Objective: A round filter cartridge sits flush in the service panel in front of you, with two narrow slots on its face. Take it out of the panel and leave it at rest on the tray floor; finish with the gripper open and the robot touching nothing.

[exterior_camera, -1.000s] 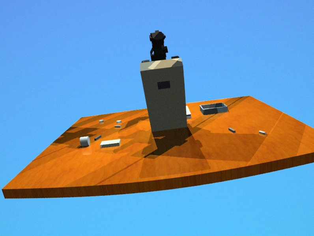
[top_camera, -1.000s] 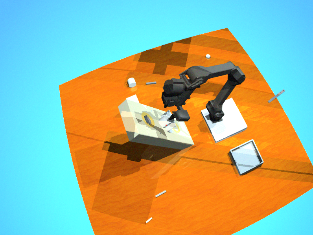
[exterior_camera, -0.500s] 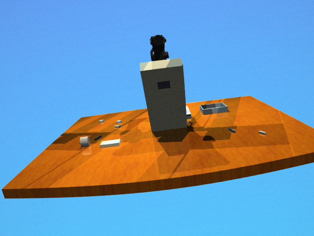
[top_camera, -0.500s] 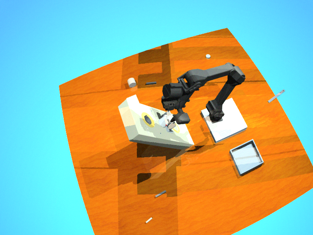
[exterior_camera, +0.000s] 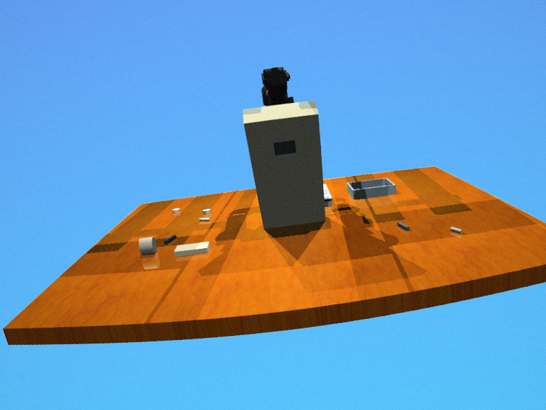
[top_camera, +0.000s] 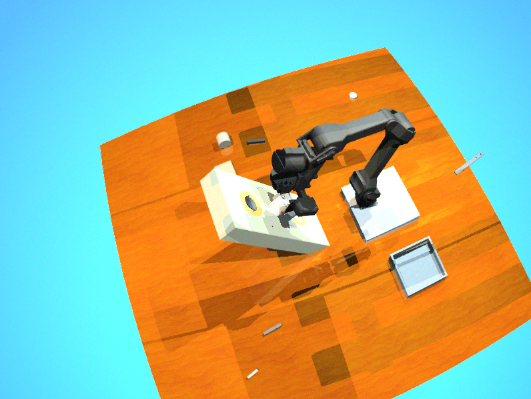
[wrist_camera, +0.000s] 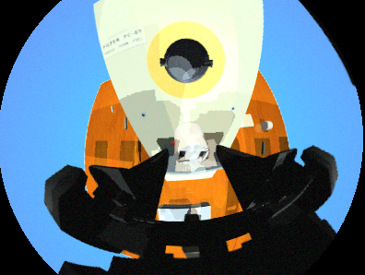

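The pale service panel (top_camera: 274,236) (exterior_camera: 289,185) (wrist_camera: 198,11) has a round opening (top_camera: 251,203) (wrist_camera: 186,61) in a yellow ring; it looks dark and hollow, with a notch at each side. Below it, a whitish rounded piece with two dark slots, which looks like the cartridge (top_camera: 277,207) (wrist_camera: 193,151), stands out from the panel face at a grey bracket. My gripper (top_camera: 282,204) (wrist_camera: 192,149) is open, with one finger on each side of that piece in the wrist view. Contact cannot be made out. The grey tray (top_camera: 420,270) (exterior_camera: 377,191) holds nothing visible.
The arm's white base plate (top_camera: 390,219) is between the panel and the tray side. A white cylinder (top_camera: 223,139) (exterior_camera: 147,245), a dark bar (top_camera: 256,141) (exterior_camera: 170,239) and a cream block (exterior_camera: 191,249) lie beside the panel. A grey bar (top_camera: 272,329) (exterior_camera: 402,226) lies on its other side.
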Available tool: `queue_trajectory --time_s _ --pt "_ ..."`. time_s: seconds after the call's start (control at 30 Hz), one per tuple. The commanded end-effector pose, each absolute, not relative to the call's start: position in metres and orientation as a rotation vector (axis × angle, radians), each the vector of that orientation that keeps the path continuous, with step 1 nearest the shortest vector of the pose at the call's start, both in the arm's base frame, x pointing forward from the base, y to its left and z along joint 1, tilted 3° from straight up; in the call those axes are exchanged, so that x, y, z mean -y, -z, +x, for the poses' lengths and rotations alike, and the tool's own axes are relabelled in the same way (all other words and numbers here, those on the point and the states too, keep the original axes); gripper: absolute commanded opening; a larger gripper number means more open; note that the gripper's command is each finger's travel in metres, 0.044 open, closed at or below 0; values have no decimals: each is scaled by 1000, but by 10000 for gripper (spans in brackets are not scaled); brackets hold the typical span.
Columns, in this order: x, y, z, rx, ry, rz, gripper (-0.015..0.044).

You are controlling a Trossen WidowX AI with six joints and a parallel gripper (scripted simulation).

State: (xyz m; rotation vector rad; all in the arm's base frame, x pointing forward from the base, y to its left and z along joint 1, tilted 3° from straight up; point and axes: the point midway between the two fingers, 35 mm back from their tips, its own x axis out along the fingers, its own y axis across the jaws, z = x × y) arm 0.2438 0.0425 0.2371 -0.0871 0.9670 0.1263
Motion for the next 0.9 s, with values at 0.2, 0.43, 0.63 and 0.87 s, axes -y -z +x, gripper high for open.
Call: queue_trajectory --time_s 0.2,0.43,0.63,0.87 --pt "-44 -225 250 -972 -135 -90 305" --pt "-43 -228 249 -969 -126 -87 258" --pt "-43 -228 249 -969 -126 -87 218" --pt "-43 -228 249 -969 -126 -87 113"
